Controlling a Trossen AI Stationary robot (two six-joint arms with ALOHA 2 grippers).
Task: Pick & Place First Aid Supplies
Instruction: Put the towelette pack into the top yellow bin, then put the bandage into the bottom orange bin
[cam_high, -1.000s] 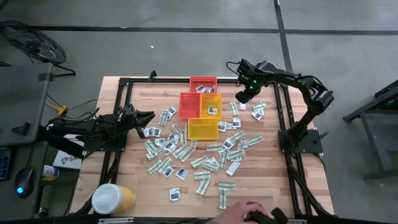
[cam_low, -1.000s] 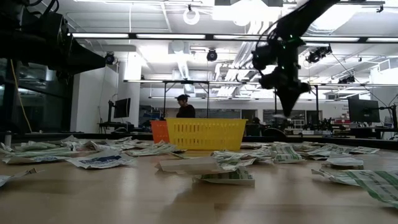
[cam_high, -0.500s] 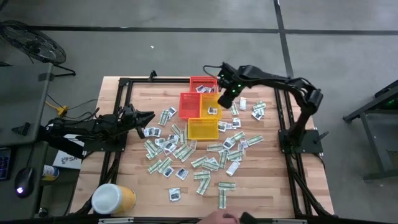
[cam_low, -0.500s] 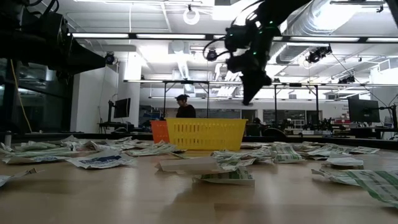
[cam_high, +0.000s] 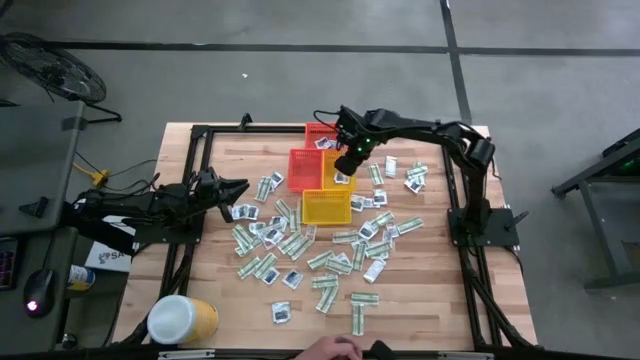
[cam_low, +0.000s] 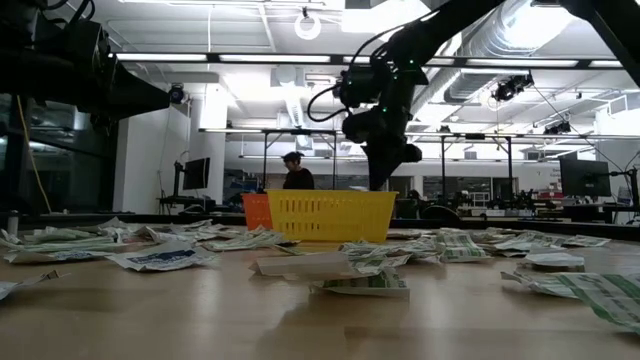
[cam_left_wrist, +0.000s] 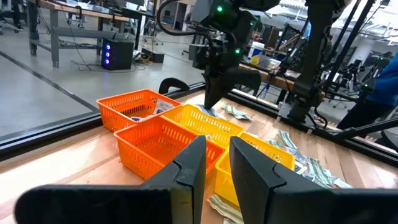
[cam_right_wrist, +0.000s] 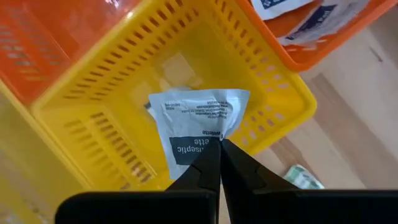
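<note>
Right end effector (cam_right_wrist: 219, 149) carried one packet (cam_right_wrist: 196, 121) over baskets.

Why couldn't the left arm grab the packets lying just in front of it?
It probably could: the left gripper hovers beside loose packets on the table, with nothing between them.

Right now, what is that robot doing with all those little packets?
It is sorting them into baskets. The right claw is shut on a white packet and holds it over a yellow basket. The left claw waits at the table's left side, holding nothing. Many packets lie loose on the table.
</note>
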